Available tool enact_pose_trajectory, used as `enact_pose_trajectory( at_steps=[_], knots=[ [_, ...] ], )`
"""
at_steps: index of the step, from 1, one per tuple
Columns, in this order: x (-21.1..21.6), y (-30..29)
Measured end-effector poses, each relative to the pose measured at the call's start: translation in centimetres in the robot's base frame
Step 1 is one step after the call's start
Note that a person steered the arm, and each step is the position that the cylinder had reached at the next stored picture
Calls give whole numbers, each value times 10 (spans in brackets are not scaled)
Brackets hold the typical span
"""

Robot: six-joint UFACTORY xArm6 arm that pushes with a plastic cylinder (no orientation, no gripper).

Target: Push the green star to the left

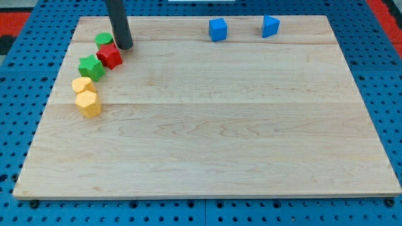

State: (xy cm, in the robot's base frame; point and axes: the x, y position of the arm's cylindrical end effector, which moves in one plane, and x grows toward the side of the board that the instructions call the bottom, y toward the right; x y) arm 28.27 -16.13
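Green star (92,66) near the counter's (207,144) upper-left corner, in a tight cluster: red star (110,56) touching it on the upper right, green round block (103,39) just above that, yellow block (83,85) touching or nearly touching below, yellow hexagon (88,104) lower again. Probably light, rigid and quick to slide on smooth wood; likely to spin off its points if struck off-centre. No jaws on this rig, only a rod, so nothing spread or pinching; contact by pushing alone. My tip (124,46) just right of the red star and the green round block, up and right of the target, not touching it. Best contact judged to be the star's right flank, square through its middle. Obstacle: red star squarely between tip and that flank, so either a route round below it or a push carrying both. Little counter left on the view's left, so risk of running off the edge. Two blue blocks (217,29) (270,26) well apart at the top, no hindrance.
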Motion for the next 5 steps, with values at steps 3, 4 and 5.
enact_pose_trajectory(
  at_steps=[3,4,5],
  knots=[
    [0,51],
    [45,37],
    [75,1]
  ],
)
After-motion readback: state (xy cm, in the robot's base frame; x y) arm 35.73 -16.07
